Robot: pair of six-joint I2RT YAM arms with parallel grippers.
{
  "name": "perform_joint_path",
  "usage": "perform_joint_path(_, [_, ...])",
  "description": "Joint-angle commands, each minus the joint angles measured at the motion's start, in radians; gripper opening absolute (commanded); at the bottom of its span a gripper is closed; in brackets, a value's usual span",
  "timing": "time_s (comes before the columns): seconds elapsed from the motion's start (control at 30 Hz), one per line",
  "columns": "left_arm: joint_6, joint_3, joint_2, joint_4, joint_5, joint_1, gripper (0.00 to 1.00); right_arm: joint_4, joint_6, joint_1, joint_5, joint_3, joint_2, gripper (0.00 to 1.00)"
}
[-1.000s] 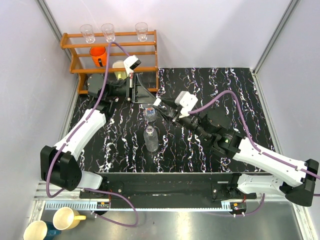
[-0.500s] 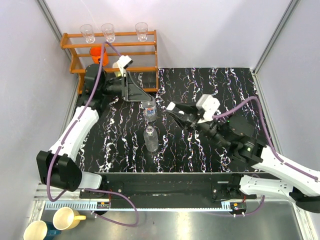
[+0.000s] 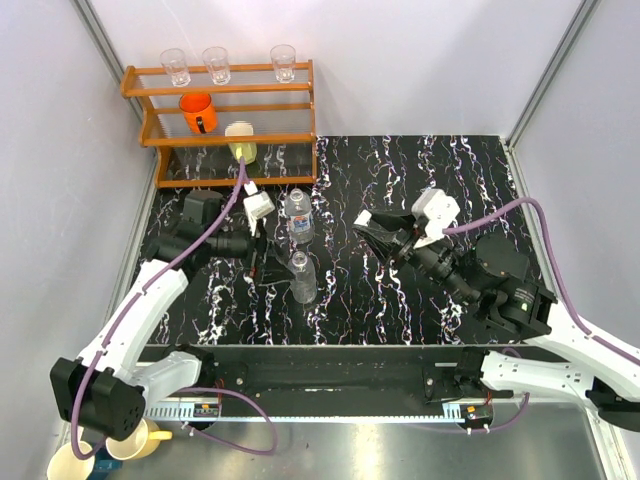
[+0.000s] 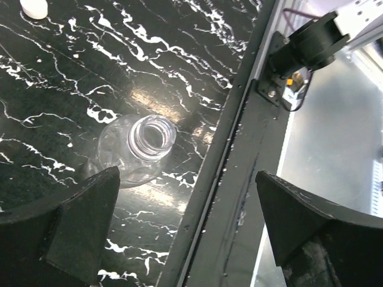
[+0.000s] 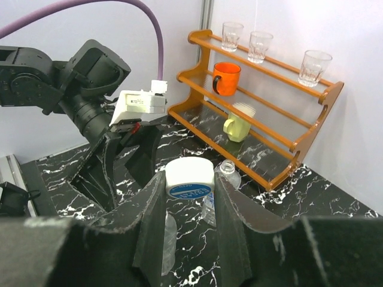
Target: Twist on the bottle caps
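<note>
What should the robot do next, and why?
Probably the left gripper should slide its open jaws around the near bottle and close, steadying it: its neck is bare, and the right gripper pinches a cap.

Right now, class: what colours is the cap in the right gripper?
The bottle cap is white with a blue face; the right wrist view shows it best.

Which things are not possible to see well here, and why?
- Right wrist view: the print on the cap is too small to read; the cap and the right claw hide most of the near bottle.
- Top view: the held cap is too small to see in detail.
- Left wrist view: the top edge cuts a small white thing; maybe a cap.
</note>
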Motion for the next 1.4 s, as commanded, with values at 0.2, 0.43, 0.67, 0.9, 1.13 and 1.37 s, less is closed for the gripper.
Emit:
perform_joint_path(0.2, [0.092,-0.081,0.003,0.201,-0.293,-0.047,0.99,-0.025,0.038,0.009,0.026,0.051,0.023,0.25])
perform_joint_path(0.43, [0.049,-0.057,0.057,0.258,-0.272,-0.065,0.99,-0.030,0.051,0.009,0.034,0.048,0.023,0.26])
perform_joint_path(0.67, [0.006,-0.049,0.072,0.260,-0.223,-0.096,0.98,-0.031,0.054,0.009,0.042,0.045,0.028,0.26])
perform_joint_path(0.9, [-0.002,-0.052,0.086,0.272,-0.226,-0.112,0.97,-0.033,0.058,0.009,0.039,0.051,0.040,0.26])
perform_joint_path(1.13, [-0.025,-0.046,0.111,0.298,-0.237,-0.140,0.94,-0.037,0.066,0.009,0.049,0.048,0.042,0.27])
perform_joint_path(1.37, [-0.022,-0.040,0.124,0.296,-0.259,-0.162,0.79,-0.041,0.077,0.009,0.062,0.036,0.036,0.26])
